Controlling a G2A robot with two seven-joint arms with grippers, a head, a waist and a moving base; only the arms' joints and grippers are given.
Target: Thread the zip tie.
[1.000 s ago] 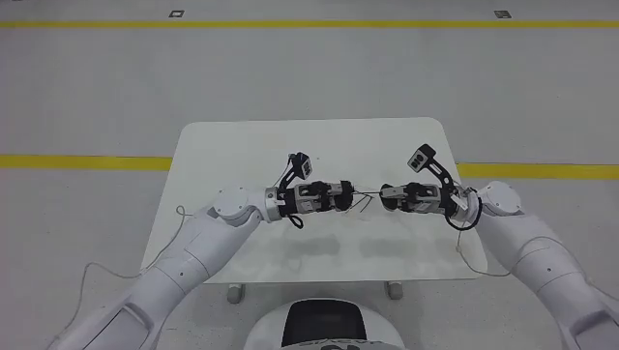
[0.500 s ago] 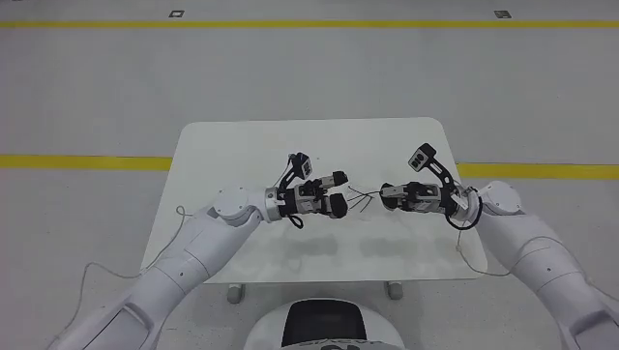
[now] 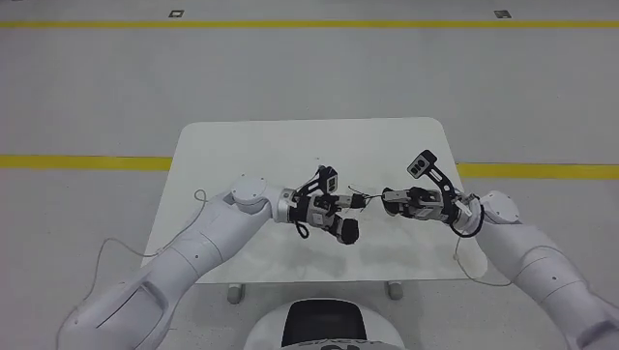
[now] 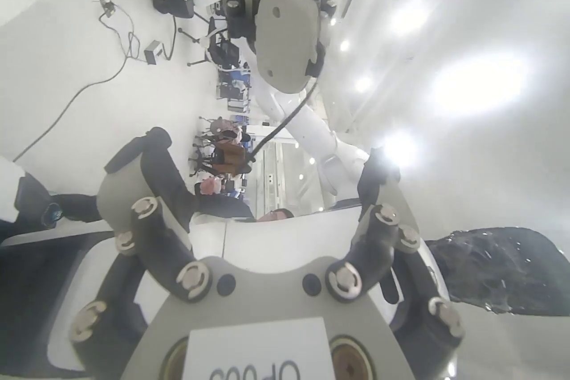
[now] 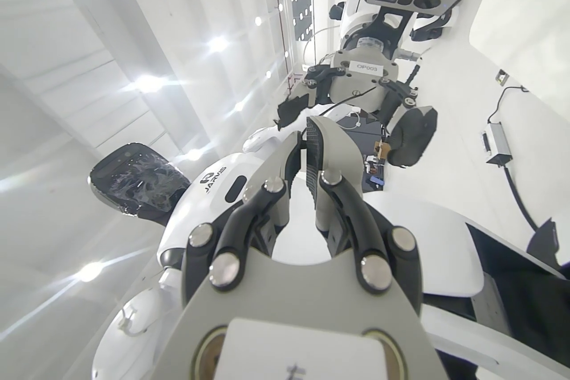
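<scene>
The zip tie (image 3: 361, 198) is a thin black strip sticking out of my right gripper (image 3: 385, 198), which is shut on it above the middle of the white table (image 3: 242, 147). In the right wrist view the pads (image 5: 318, 145) pinch the strip and the zip tie (image 5: 352, 99) runs off toward the other arm. My left gripper (image 3: 346, 217) stands open just left of the strip's free end, one finger toward the table's front edge. In the left wrist view my left gripper (image 4: 262, 150) has wide-spread fingers, and the zip tie (image 4: 285, 119) slants down with its tip between them, untouched.
The left arm's open gripper (image 5: 356, 110) faces the right wrist camera at close range. The two grippers hover close together over the table's middle. Bare table surface lies around them, and yellow floor lines (image 3: 77, 161) run beyond the table.
My left gripper, shut on the zip tie a second ago, has opened and let go. Its wrist has turned and shifted right and toward the front edge. The right gripper has barely moved.
</scene>
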